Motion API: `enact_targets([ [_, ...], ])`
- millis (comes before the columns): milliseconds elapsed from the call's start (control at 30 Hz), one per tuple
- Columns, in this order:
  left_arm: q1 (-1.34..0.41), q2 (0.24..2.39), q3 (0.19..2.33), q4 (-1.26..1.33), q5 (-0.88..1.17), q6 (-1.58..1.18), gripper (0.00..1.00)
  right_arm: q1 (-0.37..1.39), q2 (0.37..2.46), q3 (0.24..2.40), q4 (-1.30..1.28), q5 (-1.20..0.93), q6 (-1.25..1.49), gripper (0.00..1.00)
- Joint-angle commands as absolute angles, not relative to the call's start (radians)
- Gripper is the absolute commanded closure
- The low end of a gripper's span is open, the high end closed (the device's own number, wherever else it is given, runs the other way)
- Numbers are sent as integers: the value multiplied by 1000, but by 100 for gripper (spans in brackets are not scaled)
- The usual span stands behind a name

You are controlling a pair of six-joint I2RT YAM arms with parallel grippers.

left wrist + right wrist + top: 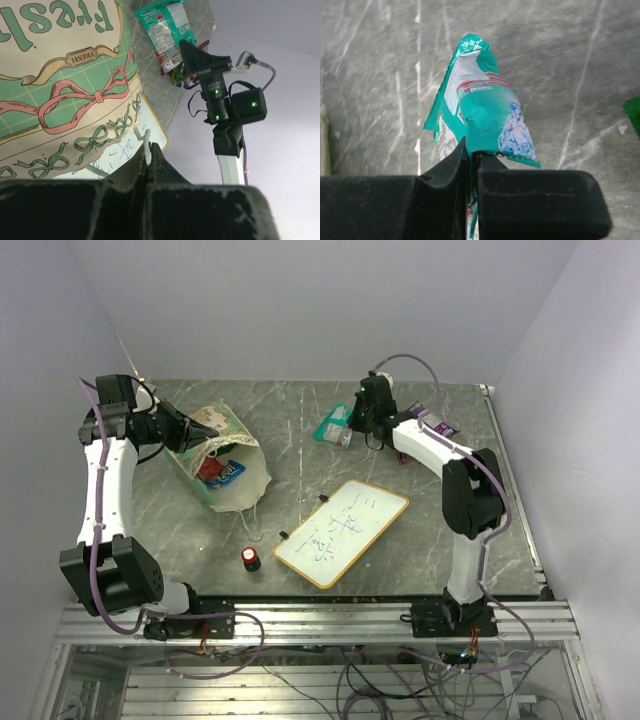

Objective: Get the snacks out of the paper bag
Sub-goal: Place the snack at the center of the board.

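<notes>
The green paper bag lies on its side at the table's left, its mouth toward the front, with a blue and a red packet showing inside. My left gripper is shut on the bag's white string handle, and the bag's printed wall fills the upper left of that wrist view. My right gripper sits at the back middle, shut on the edge of a green-and-white snack packet, which hangs just over the table. More purple packets lie at the back right.
A wood-framed whiteboard lies at the front middle. A small red-capped black cylinder stands near the front, left of the board. The table's metal rail runs along the near edge, and white walls close in the back and sides.
</notes>
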State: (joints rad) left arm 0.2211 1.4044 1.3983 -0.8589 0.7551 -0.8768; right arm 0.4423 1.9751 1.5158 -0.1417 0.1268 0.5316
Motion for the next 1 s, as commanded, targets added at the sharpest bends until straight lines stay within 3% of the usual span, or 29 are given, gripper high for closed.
enact_targets([
  [0,210,1382,1377,-804,781,-904,93,401,2015,1605,-179,120,661,100],
  [200,154,1393,1387,-807,758,-906,93,394,2065,1582,-196,146,583,96],
  [400,102,1367,1388,-790,706,-922,93,395,1931,1451,-205,208,476,58],
  [500,100,1343,1396,-787,692,-925,93,394,1834,1367,-218,237,424,45],
  [767,90,1338,1431,-773,712,-966,93,457,1604,1262,-233,79,317,40],
  [967,88,1346,1471,-822,717,-938,93,702,1435,1084,26,-90,32,40],
])
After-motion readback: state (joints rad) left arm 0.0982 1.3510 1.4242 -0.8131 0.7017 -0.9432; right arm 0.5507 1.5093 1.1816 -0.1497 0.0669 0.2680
